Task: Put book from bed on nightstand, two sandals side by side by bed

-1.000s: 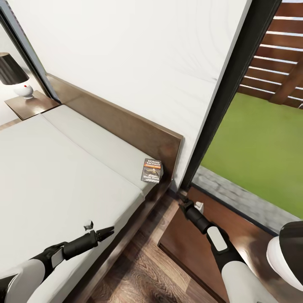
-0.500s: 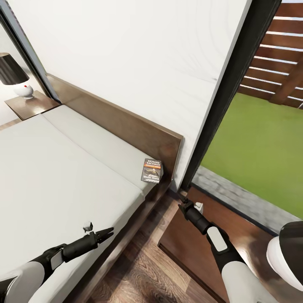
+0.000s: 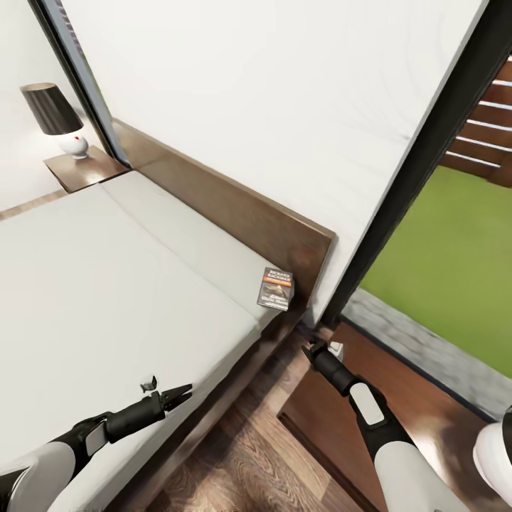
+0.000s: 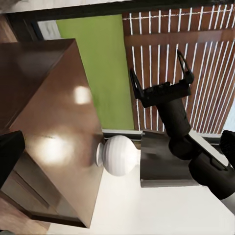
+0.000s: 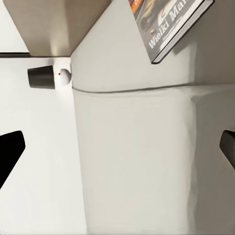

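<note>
book flat on bed at headboard corner, long axis toward headboard, author-name end nearest it. left pincer apart over mattress edge; right pincer apart, empty.

Non-task items in view

Table lamp, black shade on white round base, stands far left; white wall behind; green grass right, outside.

Head view: bed seen from above, forward and down.
Left wrist: nightstand beyond the jaws.
Right wrist: mattress ahead of the jaws; bed shared with the head view.
</note>
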You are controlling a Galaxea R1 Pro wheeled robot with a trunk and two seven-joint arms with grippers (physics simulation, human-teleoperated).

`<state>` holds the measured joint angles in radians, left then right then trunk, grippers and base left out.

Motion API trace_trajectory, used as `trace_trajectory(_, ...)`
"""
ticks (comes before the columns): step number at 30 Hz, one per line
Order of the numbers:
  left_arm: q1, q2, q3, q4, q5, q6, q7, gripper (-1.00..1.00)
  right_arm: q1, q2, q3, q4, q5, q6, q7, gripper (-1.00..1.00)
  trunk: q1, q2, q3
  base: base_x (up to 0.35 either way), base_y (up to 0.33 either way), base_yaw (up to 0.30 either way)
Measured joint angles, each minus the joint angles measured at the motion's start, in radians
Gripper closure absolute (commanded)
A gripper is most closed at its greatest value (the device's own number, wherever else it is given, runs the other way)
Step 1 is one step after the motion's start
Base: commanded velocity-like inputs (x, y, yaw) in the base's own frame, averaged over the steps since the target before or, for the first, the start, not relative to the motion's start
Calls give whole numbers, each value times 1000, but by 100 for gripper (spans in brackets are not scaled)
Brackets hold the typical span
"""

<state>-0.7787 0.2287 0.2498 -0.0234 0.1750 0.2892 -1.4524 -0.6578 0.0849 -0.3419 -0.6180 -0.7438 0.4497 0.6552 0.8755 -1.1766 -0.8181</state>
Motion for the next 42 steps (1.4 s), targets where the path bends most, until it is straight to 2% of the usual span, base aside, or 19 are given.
trace_trajectory(42, 0, -2, -4, 0, -1, -1, 0, -100, 0, -1, 0, 0, 0, 0, 0, -100, 0, 0, -23, 0, 0, 268)
